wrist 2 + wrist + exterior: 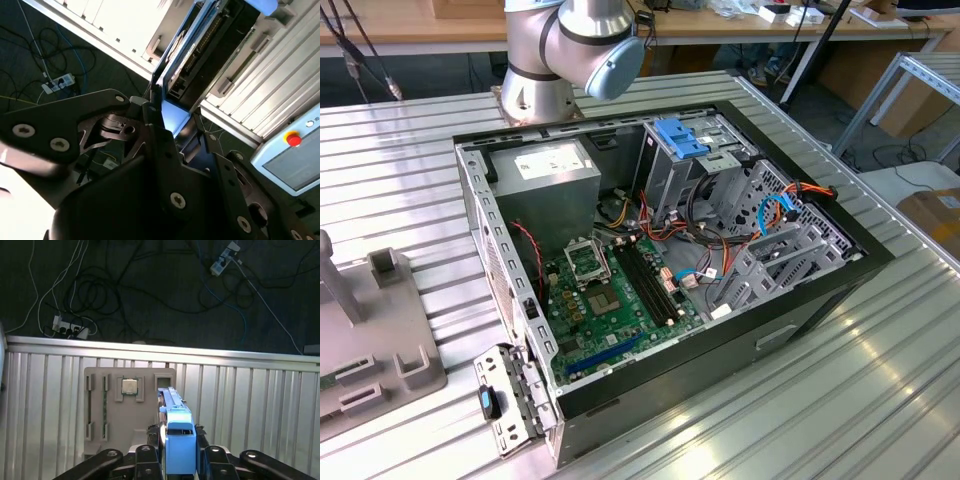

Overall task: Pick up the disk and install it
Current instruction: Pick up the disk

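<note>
Holding the disk [172, 400] clamped edge-on in the gripper [178, 442], blue rail toward the first wrist view. Hanging above the grey fixture [107, 415] on the ribbed table [250, 405]. Open case [660, 260] beside that fixture in the exterior view.

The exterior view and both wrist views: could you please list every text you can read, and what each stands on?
No text can be read.
White label on the power supply: print too small to read.
Markings on the disk: blurred, unreadable.
</note>
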### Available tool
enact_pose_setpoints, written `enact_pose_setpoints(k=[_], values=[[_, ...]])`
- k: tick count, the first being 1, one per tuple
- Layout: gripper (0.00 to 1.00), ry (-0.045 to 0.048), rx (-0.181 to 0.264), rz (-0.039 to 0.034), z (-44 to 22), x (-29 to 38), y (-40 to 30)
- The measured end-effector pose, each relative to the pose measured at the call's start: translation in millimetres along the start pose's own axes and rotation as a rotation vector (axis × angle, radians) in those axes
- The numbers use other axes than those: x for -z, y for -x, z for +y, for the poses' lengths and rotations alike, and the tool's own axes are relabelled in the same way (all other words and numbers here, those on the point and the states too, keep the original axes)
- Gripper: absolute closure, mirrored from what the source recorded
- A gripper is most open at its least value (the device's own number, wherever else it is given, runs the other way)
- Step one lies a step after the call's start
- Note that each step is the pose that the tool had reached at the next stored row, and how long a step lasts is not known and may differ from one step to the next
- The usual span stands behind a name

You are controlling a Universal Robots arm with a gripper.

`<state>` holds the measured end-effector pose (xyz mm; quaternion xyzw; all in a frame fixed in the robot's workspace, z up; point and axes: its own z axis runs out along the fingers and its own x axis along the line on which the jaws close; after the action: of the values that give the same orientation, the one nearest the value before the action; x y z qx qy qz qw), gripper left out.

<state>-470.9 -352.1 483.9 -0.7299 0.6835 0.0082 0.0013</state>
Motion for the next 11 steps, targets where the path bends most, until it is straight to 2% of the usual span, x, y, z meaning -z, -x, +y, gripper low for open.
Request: enact_pose_setpoints(k=[2,5,11], values=[[0.64,0.0,0.0,0.0001,0.0,9.3,0.2],[0.64,-0.0003,0.0,0.0,0.2,18.2,0.3],[0.64,-0.0003,0.0,0.0,0.2,19.2,0.3]])
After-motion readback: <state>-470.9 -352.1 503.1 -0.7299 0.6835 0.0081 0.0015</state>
